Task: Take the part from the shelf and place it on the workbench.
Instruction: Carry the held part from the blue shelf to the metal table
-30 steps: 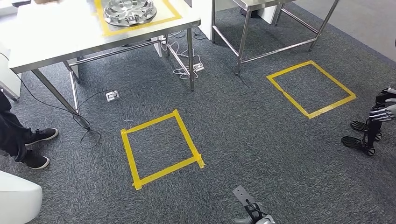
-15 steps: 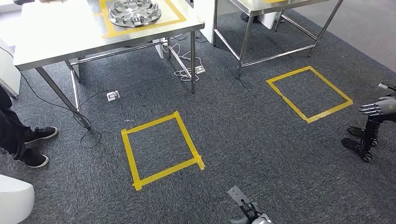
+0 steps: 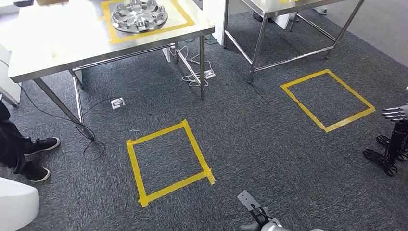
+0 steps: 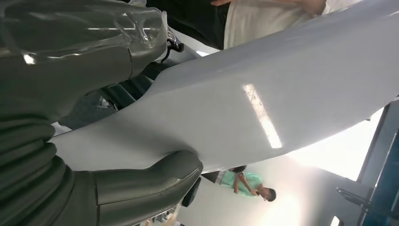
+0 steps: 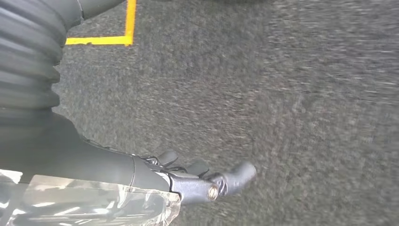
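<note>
At the far left of the head view, a person's dark trouser leg and black shoes with white soles (image 3: 37, 159) stand on the dark grey carpet floor (image 3: 250, 144). Above them is the steel surface (image 3: 53, 43), a shiny table on thin metal legs, and the round silver metal part (image 3: 139, 15) with many ribs lies on it inside a frame of yellow tape. Black and white cables (image 3: 192, 72) lie on the carpet under this surface. Near the middle of the floor there is a yellow tape square (image 3: 168, 161). More to the right stands a second steel table (image 3: 288, 14), and in front of it a second yellow tape square (image 3: 327, 100). At the bottom edge, right of the middle, the right hand (image 3: 398, 113) hangs over the carpet, with its dark fingers (image 5: 207, 181) stretched out and apart, holding nothing. The left hand (image 4: 94, 132) shows in the left wrist view close to a white smooth panel (image 4: 244, 103); I cannot tell if it is open or closed.
</note>
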`<action>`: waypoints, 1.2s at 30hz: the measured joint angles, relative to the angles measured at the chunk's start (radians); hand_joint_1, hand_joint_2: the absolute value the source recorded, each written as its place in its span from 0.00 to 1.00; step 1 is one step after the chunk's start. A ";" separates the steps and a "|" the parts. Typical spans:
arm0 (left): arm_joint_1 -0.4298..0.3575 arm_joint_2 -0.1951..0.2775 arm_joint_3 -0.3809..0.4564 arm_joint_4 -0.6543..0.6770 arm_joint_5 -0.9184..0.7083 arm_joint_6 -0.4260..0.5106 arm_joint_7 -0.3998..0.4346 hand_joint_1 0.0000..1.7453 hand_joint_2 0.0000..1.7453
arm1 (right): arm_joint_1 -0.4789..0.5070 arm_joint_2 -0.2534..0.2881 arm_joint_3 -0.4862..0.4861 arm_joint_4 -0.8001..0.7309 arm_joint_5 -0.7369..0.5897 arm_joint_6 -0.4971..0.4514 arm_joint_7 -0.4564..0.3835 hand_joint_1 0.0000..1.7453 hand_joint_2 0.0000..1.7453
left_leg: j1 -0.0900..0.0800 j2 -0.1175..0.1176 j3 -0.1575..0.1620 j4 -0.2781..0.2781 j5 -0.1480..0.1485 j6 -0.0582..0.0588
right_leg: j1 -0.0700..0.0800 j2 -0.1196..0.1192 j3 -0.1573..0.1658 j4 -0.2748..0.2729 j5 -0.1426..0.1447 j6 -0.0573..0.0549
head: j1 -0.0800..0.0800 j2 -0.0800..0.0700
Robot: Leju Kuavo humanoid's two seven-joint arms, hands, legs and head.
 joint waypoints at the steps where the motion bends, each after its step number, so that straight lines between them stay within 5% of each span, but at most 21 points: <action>1: 0.000 0.002 -0.001 0.001 0.001 0.001 -0.001 1.00 1.00 | -0.001 0.000 -0.001 0.001 0.002 0.000 0.003 0.00 1.00 | 0.001 0.001 -0.051 0.077 -0.018 -0.005 | 0.000 0.000 0.016 -0.007 -0.010 -0.005 | 0.000 0.000; 3: 0.001 0.006 -0.001 0.003 0.003 0.002 -0.001 1.00 1.00 | 0.000 0.000 -0.002 0.002 0.005 0.001 0.008 0.00 1.00 | 0.003 0.002 -0.172 0.220 -0.036 -0.011 | 0.000 0.002 0.053 -0.019 -0.034 -0.005 | -0.001 0.000; 5: 0.003 0.009 -0.002 0.005 0.004 0.003 -0.001 1.00 1.00 | 0.002 0.000 -0.003 0.003 0.008 0.001 0.011 0.00 1.00 | 0.004 0.003 -0.240 0.234 0.035 -0.010 | -0.001 0.005 0.103 -0.035 -0.061 -0.002 | -0.001 0.000; 8: 0.005 0.011 -0.002 0.006 0.004 0.004 -0.001 1.00 1.00 | 0.000 0.001 -0.003 0.004 0.012 0.000 0.012 0.00 1.00 | 0.002 0.009 -0.220 0.004 0.251 0.001 | 0.001 0.007 0.190 -0.070 -0.105 0.006 | -0.001 0.000; 10: 0.005 0.012 -0.003 0.006 0.004 0.005 -0.001 1.00 1.00 | -0.004 0.002 -0.004 0.004 0.012 0.000 0.013 0.00 1.00 | -0.003 0.015 -0.197 -0.091 0.303 0.009 | 0.004 0.009 0.233 -0.098 -0.129 0.012 | 0.000 0.000; 12: 0.004 0.012 -0.004 0.004 0.005 0.005 -0.001 1.00 1.00 | -0.007 0.003 -0.006 0.004 0.013 0.000 0.013 0.00 1.00 | -0.006 0.017 -0.180 -0.099 0.277 0.013 | 0.005 0.009 0.277 -0.118 -0.133 0.023 | 0.000 0.000; 14: 0.001 0.012 -0.006 0.001 0.004 0.005 -0.002 1.00 1.00 | -0.015 0.003 -0.009 0.004 0.013 -0.001 0.014 0.00 1.00 | -0.009 0.010 -0.146 -0.105 0.246 0.026 | 0.003 0.006 0.293 -0.082 -0.111 0.044 | 0.002 0.000; 16: -0.001 0.012 -0.007 0.001 0.004 0.005 -0.003 1.00 1.00 | -0.024 0.004 -0.010 0.004 0.013 -0.001 0.014 0.00 1.00 | -0.012 0.004 -0.109 -0.107 0.223 0.045 | 0.001 0.004 0.208 0.063 -0.093 0.053 | 0.002 0.000; 17: 0.001 0.012 -0.008 0.001 0.004 0.005 -0.003 1.00 1.00 | -0.025 0.004 -0.011 0.004 0.014 -0.001 0.013 0.00 1.00 | -0.013 0.003 -0.097 -0.109 0.211 0.053 | 0.001 0.003 0.139 0.154 -0.102 0.047 | 0.003 0.000; 19: 0.003 0.012 -0.010 0.002 0.005 0.005 -0.002 1.00 1.00 | -0.021 0.005 -0.011 0.005 0.013 -0.001 0.014 0.00 1.00 | -0.014 -0.003 -0.063 -0.110 0.181 0.060 | 0.005 0.004 0.008 0.275 -0.169 0.024 | 0.004 0.000; 21: 0.005 0.012 -0.011 0.002 0.005 0.005 -0.002 1.00 1.00 | -0.010 0.004 -0.011 0.007 0.013 -0.001 0.015 0.00 1.00 | -0.017 -0.013 -0.019 -0.110 0.142 0.060 | 0.008 0.004 -0.079 0.271 -0.249 0.007 | 0.004 0.000; 22: 0.005 0.012 -0.012 0.003 0.005 0.005 -0.002 1.00 1.00 | -0.006 0.004 -0.011 0.008 0.013 -0.001 0.015 0.00 1.00 | -0.019 -0.016 0.006 -0.110 0.122 0.059 | 0.010 0.003 -0.104 0.229 -0.257 0.009 | 0.004 0.000; 23: 0.006 0.012 -0.012 0.003 0.005 0.004 -0.002 1.00 1.00 | -0.002 0.003 -0.011 0.009 0.013 -0.001 0.016 0.00 1.00 | -0.021 -0.017 0.030 -0.113 0.101 0.058 | 0.014 0.003 -0.119 0.167 -0.220 0.022 | 0.004 0.000; 25: 0.006 0.012 -0.012 0.004 0.005 0.005 -0.002 1.00 1.00 | 0.001 0.003 -0.010 0.011 0.013 -0.001 0.016 0.00 1.00 | -0.023 -0.020 0.077 -0.124 0.058 0.054 | 0.022 -0.001 -0.118 0.043 -0.066 0.054 | 0.002 0.000; 26: 0.005 0.011 -0.013 0.003 0.005 0.005 -0.002 1.00 1.00 | 0.001 0.002 -0.011 0.012 0.013 -0.001 0.016 0.00 1.00 | -0.023 -0.021 0.104 -0.137 0.036 0.050 | 0.028 -0.003 -0.106 0.003 -0.005 0.057 | 0.001 0.000; 27: 0.004 0.011 -0.013 0.000 0.005 0.005 -0.001 1.00 1.00 | -0.002 0.000 -0.011 0.012 0.013 -0.001 0.016 0.00 1.00 | -0.024 -0.022 0.128 -0.136 0.031 0.045 | 0.030 -0.001 -0.091 -0.019 0.022 0.050 | 0.001 0.000; 28: 0.001 0.010 -0.013 -0.004 0.004 0.004 -0.002 1.00 1.00 | -0.008 -0.001 -0.011 0.012 0.013 -0.001 0.017 0.00 1.00 | -0.025 -0.021 0.140 -0.118 0.038 0.041 | 0.031 0.002 -0.073 -0.026 0.016 0.034 | 0.001 0.000; 30: -0.007 0.009 -0.014 -0.012 0.004 0.004 -0.002 1.00 1.00 | -0.018 -0.002 -0.012 0.012 0.014 -0.001 0.017 0.00 1.00 | -0.024 -0.009 0.112 -0.015 0.076 0.033 | 0.024 0.011 -0.036 -0.035 0.011 0.005 | 0.002 0.000; 32: -0.008 0.010 -0.015 -0.012 0.004 0.005 -0.002 1.00 1.00 | -0.018 -0.002 -0.012 0.012 0.013 -0.001 0.018 0.00 1.00 | -0.018 0.000 0.033 0.122 0.072 0.023 | 0.018 0.013 0.005 -0.035 0.025 -0.012 | 0.001 0.000; 34: 0.000 0.011 -0.016 -0.008 0.004 0.005 -0.002 1.00 1.00 | -0.010 0.000 -0.011 0.013 0.013 -0.001 0.018 0.00 1.00 | -0.009 0.003 -0.044 0.198 -0.013 0.009 | 0.014 0.010 0.042 -0.034 0.026 -0.014 | 0.000 0.000; 36: 0.006 0.012 -0.016 -0.006 0.004 0.005 -0.001 1.00 1.00 | -0.006 0.005 -0.011 0.013 0.014 0.000 0.018 0.00 1.00 | 0.000 0.004 -0.103 0.176 -0.121 -0.001 | 0.010 0.012 0.077 -0.032 0.001 -0.007 | 0.001 0.000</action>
